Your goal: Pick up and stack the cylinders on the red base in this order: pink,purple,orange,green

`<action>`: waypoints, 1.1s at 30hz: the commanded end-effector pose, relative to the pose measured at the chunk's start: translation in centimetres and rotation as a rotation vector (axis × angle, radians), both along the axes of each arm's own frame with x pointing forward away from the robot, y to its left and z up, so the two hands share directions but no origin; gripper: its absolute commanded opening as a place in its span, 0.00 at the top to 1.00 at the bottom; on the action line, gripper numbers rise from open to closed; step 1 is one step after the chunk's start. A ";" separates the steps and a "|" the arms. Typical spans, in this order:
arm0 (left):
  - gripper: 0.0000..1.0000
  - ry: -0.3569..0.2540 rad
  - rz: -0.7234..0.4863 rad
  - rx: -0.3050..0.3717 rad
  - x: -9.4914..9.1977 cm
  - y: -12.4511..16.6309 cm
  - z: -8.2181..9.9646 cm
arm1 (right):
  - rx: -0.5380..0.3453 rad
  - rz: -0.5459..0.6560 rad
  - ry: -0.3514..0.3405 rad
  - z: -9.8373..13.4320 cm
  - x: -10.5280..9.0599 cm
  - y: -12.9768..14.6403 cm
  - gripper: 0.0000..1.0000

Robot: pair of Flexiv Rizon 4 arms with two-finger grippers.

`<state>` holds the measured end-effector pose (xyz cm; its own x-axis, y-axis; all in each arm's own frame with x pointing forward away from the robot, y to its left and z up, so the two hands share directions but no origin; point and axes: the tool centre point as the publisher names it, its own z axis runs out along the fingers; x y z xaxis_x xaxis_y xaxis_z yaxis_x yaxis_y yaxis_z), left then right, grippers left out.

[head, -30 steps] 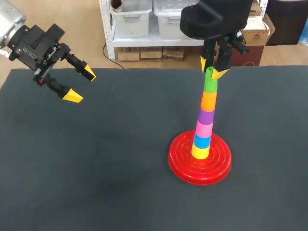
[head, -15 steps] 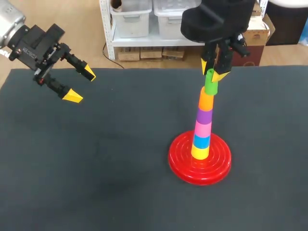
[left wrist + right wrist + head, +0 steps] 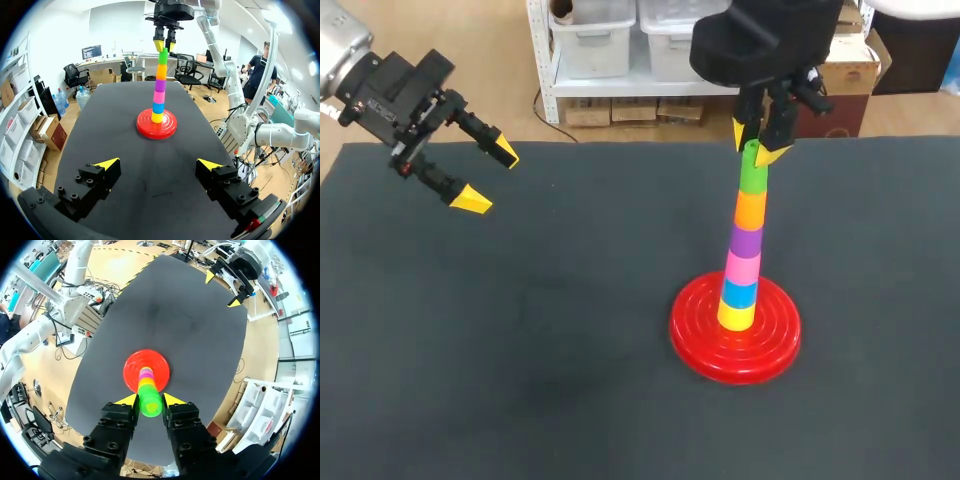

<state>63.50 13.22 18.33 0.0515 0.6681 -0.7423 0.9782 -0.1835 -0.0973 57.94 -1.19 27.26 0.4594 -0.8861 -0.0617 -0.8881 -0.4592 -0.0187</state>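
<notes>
On the red base [image 3: 700, 355] stands one tall column: yellow [image 3: 737, 316], blue [image 3: 740, 293], pink [image 3: 744, 268], purple [image 3: 748, 241], orange [image 3: 751, 209], and the green cylinder [image 3: 754, 178] on top. My right gripper [image 3: 757, 145] comes down from above and is shut on the green cylinder [image 3: 150, 406], one yellow tip on each side; the right wrist view shows the base [image 3: 135, 365] straight below it. My left gripper [image 3: 490, 177] hangs open and empty above the table's far left, well away from the column [image 3: 160, 85].
The dark table mat [image 3: 520, 350] carries only the base and its column. Wide bare mat lies to the left of and in front of the base. The table's far edge runs just behind the column's top.
The green cylinder sat tilted on the column half a second ago and now stands straight. My right gripper has barely moved. The left arm has not moved.
</notes>
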 end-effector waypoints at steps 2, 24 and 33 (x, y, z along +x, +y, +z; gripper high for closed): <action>0.00 0.002 -0.004 0.001 0.2 0.1 0.0 | 0.000 0.002 0.010 -0.3 0.1 0.1 1.00; 0.00 0.002 -0.004 0.001 0.2 0.1 0.0 | 0.055 -0.053 0.015 -2.5 -0.3 0.6 1.00; 0.00 0.002 -0.004 0.001 0.2 0.1 0.0 | 0.156 -0.074 -0.064 1.7 -0.2 0.1 0.00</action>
